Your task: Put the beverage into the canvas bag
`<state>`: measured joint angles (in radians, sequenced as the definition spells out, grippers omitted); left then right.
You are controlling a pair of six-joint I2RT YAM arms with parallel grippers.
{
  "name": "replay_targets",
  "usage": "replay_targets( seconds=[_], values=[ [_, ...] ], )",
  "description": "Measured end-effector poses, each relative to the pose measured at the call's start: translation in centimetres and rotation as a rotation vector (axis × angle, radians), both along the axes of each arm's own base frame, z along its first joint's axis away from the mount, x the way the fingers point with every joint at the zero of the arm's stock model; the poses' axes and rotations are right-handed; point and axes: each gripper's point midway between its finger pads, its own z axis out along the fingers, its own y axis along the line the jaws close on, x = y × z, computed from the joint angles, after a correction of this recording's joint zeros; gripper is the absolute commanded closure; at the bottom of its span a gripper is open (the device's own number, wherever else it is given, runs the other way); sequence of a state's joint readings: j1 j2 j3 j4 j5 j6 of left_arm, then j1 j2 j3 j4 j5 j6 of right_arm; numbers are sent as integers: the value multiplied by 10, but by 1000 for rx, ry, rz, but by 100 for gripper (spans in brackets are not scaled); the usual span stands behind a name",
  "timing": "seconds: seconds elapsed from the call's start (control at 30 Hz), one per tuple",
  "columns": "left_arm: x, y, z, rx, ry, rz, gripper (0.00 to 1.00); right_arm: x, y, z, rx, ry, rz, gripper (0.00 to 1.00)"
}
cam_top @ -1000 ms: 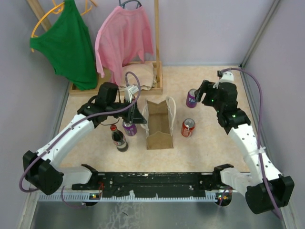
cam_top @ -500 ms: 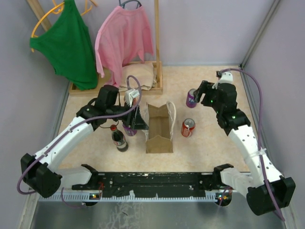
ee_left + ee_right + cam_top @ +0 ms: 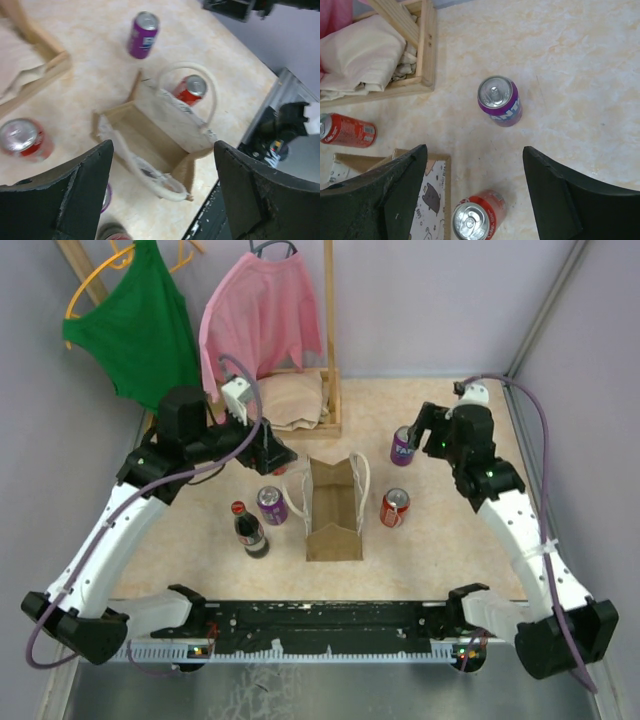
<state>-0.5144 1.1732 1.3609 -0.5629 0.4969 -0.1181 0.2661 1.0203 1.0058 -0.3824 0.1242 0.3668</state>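
From above, the left tool (image 3: pixel 275 455) had let go and lifted away toward the rack, leaving a purple can (image 3: pixel 272 504) standing on the table (image 3: pixel 440 540) just left of the canvas bag (image 3: pixel 335 525), not inside; a cola bottle (image 3: pixel 249 530) crowded that side. At the left wrist, its fingers (image 3: pixel 75 200) stood wide and empty above the bag's open mouth. At the right wrist, the right tool (image 3: pixel 474 150) gaped empty near a second purple can (image 3: pixel 498 102).

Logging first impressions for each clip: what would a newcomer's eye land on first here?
The upright canvas bag stands open mid-table with drinks around it: a purple can and cola bottle on its left, a red can on its right. The left gripper and right gripper hover open, the right one above a second purple can. Behind, a green top and a pink top hang from a wooden rack.
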Motion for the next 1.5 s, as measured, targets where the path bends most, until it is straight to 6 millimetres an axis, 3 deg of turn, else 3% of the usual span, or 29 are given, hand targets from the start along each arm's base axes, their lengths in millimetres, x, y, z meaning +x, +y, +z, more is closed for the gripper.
replay_targets(
  seconds=[0.13,0.27,0.4,0.57,0.7,0.9,1.07,1.3,1.5],
  values=[
    [30,42,2,2,-6,158,12,27,0,6,-12,51,-20,10],
    [63,82,-9,29,17,306,13,69,-4,7,-21,111,-37,5],
    [92,91,-40,108,64,342,13,109,-15,-3,-46,184,-65,1],
    [131,94,-91,244,121,323,13,134,-15,-22,-75,266,-57,1],
    [152,97,-123,344,138,299,14,129,-14,-41,-87,330,-49,1],
    [184,95,-146,437,123,265,14,117,-15,-69,-93,398,-41,1],
    [196,82,-164,495,113,215,15,100,-16,-95,-101,469,-35,1],
    [186,66,-192,554,158,140,15,90,-18,-76,-87,429,-42,1],
    [183,64,-201,591,165,125,15,86,-20,-69,-81,404,-45,1]
  ],
)
